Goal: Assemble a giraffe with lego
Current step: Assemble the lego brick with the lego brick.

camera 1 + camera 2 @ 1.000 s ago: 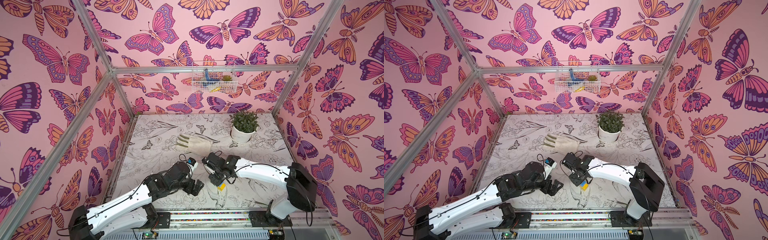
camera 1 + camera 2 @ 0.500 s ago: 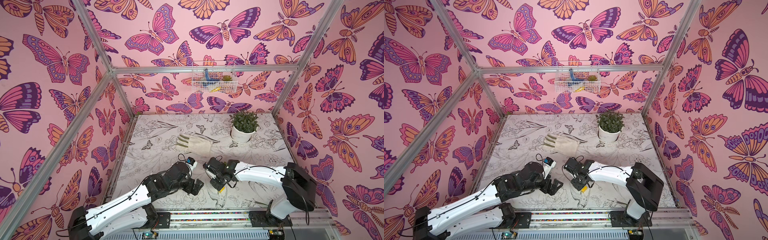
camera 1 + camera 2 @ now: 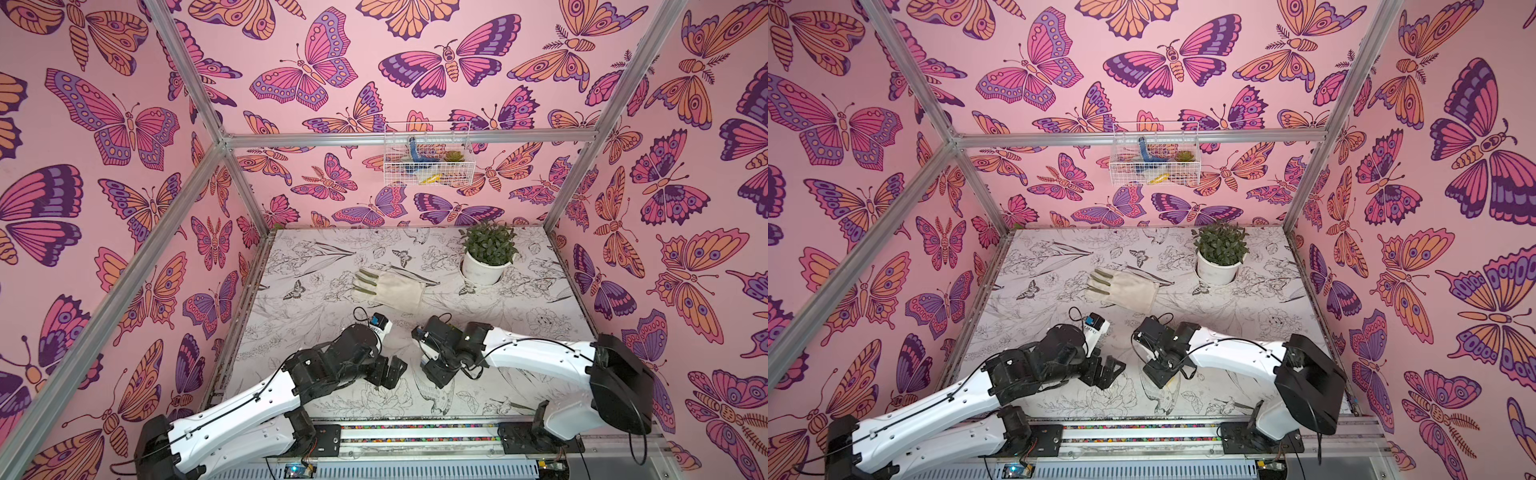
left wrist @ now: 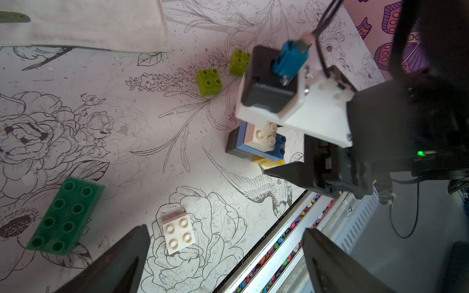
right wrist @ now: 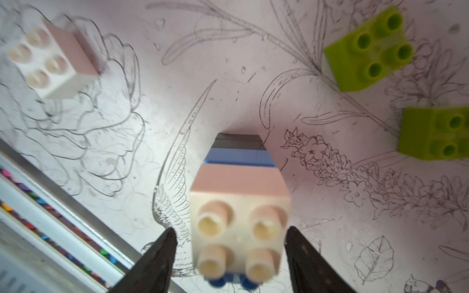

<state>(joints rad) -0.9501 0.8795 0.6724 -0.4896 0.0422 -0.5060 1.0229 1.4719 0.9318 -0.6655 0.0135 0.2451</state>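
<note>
Hanging low over the counter (image 3: 519,332) in a top view, my left end effector (image 3: 390,374) and right end effector (image 3: 436,370) sit near each other. My left wrist view shows the left fingers (image 4: 121,258) spread wide above a loose white brick (image 4: 177,233), with the half-built giraffe (image 4: 264,142) standing near the counter's edge. My right wrist view shows fingers (image 5: 157,258) parted beside its white top, seemingly clear of it.

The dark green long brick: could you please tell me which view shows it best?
The left wrist view: the dark green long brick lies whole there, studs up. Neither top view nor the right wrist view shows it.
</note>
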